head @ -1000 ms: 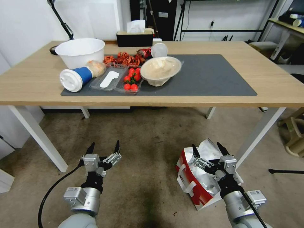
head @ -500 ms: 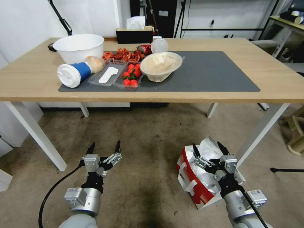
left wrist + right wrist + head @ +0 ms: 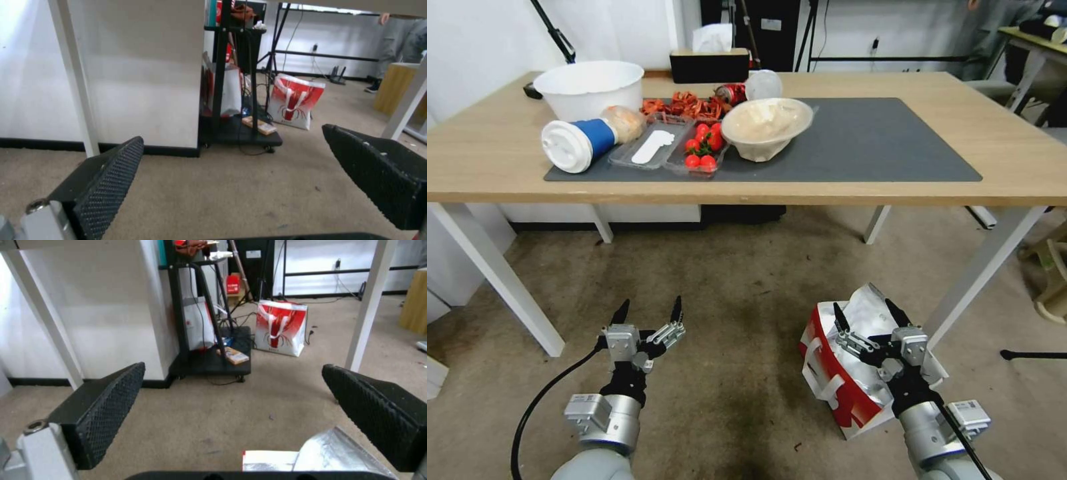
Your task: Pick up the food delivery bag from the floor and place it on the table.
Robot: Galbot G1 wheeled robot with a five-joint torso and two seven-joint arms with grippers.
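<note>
Head view shows the food delivery bag (image 3: 844, 380) sitting on the floor (image 3: 734, 287) at about five o'clock in the picture, near the front right leg of the table (image 3: 1014, 167), its red-and-white side with a white strap handle turned toward seven o'clock and its crinkly silver foil mouth gaping upward. The right gripper (image 3: 865, 312) hangs directly over that open mouth, its two black fingers spread wide with nothing between them, their tips pointing toward twelve o'clock. At about seven o'clock the left gripper (image 3: 648, 307) hovers over bare floor, well apart from the bag, its fingers likewise spread wide and holding nothing. The table fills the upper half of the picture, a light-wood top on white legs with a dark grey mat (image 3: 860, 143) on it. On the mat's left part lie a white-lidded blue cup (image 3: 578, 141) on its side, a clear tray of cherry tomatoes (image 3: 702, 152) and a bowl under film (image 3: 767, 127). A large white bowl (image 3: 589, 88) stands at eleven o'clock beside the mat, and a black tissue box (image 3: 710, 61) at the table's far edge. From the right wrist view, the right gripper's (image 3: 231, 391) textured pads (image 3: 111, 406) stand wide apart, and a patch of the bag's foil lining (image 3: 329, 453) shows just beneath them. From the left wrist view, the left gripper's (image 3: 231, 156) pads are equally far apart above beige floor, and a second red-and-white bag (image 3: 296, 105) stands far off by a black shelf stand (image 3: 231, 100).
</note>
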